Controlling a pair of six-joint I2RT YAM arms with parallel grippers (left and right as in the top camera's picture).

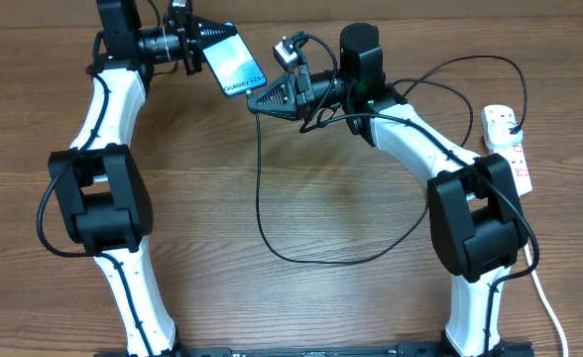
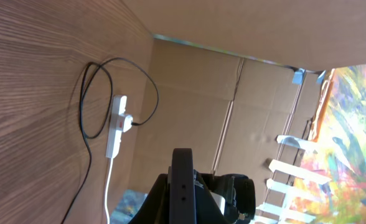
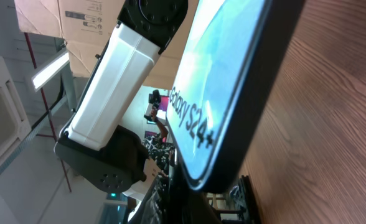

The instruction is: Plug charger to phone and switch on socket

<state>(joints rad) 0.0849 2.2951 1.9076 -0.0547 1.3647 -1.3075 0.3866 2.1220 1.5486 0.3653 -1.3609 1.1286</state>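
Observation:
The phone point(image 1: 236, 63) is held in the air at the back of the table, with my left gripper point(image 1: 204, 50) shut on its upper end. Its blue screen point(image 3: 226, 74) with "Galaxy S24+" fills the right wrist view; the left wrist view shows only its dark edge point(image 2: 183, 180). My right gripper point(image 1: 255, 102) is shut on the tip end of the charger, right at the phone's lower end. The connector itself is hidden. The black cable point(image 1: 260, 198) loops down over the table and back to its plug head point(image 1: 511, 123), seated in the white socket point(image 1: 508, 149) at the right edge.
The socket's thick white cord point(image 1: 544, 297) runs toward the front right. Both arm bases stand on the near half of the table. The cable loop lies on the wood between them. Cardboard walls point(image 2: 195, 87) stand behind the table.

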